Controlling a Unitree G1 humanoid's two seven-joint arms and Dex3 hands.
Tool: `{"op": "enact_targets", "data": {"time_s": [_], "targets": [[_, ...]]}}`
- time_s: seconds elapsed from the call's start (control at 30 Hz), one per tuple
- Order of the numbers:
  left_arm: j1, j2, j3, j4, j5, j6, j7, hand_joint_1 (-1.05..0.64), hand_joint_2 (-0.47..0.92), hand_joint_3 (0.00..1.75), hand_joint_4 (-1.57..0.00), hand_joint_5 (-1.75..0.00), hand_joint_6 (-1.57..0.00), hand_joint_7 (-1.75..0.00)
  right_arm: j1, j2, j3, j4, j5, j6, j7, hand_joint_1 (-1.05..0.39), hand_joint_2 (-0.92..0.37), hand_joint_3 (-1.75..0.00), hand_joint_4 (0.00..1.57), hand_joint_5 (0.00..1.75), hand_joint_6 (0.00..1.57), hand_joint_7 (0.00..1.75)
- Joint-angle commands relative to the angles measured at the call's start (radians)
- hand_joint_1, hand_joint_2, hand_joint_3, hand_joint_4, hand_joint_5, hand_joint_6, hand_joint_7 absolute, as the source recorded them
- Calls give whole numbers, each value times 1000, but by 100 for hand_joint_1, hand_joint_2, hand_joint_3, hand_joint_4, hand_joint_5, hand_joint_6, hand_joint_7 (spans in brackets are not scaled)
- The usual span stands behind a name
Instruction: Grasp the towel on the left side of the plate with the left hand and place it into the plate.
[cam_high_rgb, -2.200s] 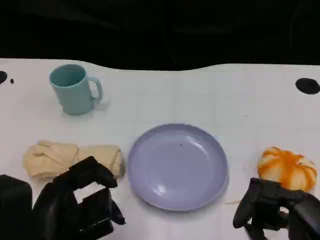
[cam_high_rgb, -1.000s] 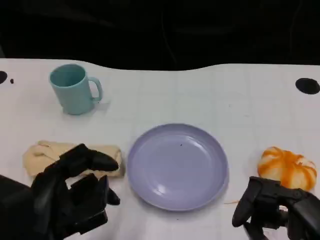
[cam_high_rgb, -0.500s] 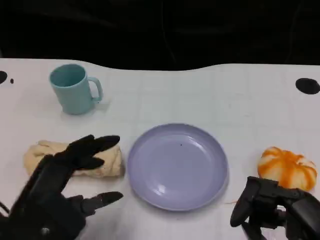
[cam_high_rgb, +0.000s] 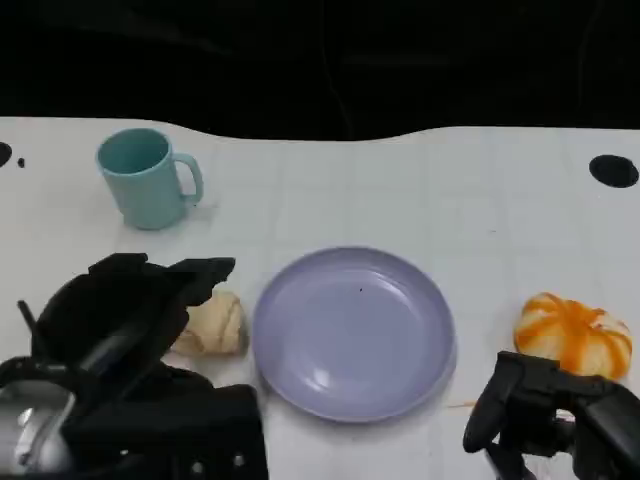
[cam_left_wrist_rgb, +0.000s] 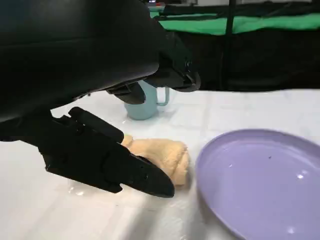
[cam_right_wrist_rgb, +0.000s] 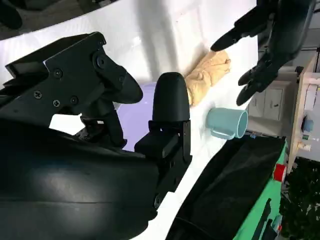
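Left robot hand (cam_high_rgb: 125, 305) open, empty, fingers spread above towel (cam_high_rgb: 212, 325) beside plate (cam_high_rgb: 352, 333).

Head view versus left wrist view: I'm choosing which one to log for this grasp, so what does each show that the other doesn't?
The head view alone shows the orange-and-white pumpkin and the right hand at the table's right. The left wrist view alone shows the fingers apart over the towel, and green cloth behind the table. Both show the left hand, the towel, the purple plate and the teal mug.
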Motion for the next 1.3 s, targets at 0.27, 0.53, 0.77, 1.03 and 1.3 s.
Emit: {"op": "enact_targets", "data": {"time_s": [0.27,0.53,0.77,1.03,1.3], "targets": [[-217,-19,-86,396,122,-31,-32,-57,82,0,-29,-22,-33,-1,15,-9,-11,-7,19,3,4,-5,-58,-112,73,175,64,142],[-327,-65,-128,702,96,-95,62,-56,84,0,-36,-13,-30,0,22,-13,-8,-20,16,13,3,-6,-59,-111,72,175,64,142],[-416,-122,-138,1002,21,-177,194,-41,88,1,-40,-8,-32,-1,27,-14,3,-34,6,19,-5,-8,-58,-110,72,175,64,143],[-421,-127,-125,1155,-62,-328,462,-30,92,15,-77,-114,-96,-34,28,-10,11,-41,8,19,-14,-6,-58,-111,73,175,64,143],[-372,-100,-64,1039,-103,-380,630,-23,92,18,-81,-174,-57,-153,21,-18,7,-41,5,29,-17,-7,-57,-112,73,175,64,143]]}}
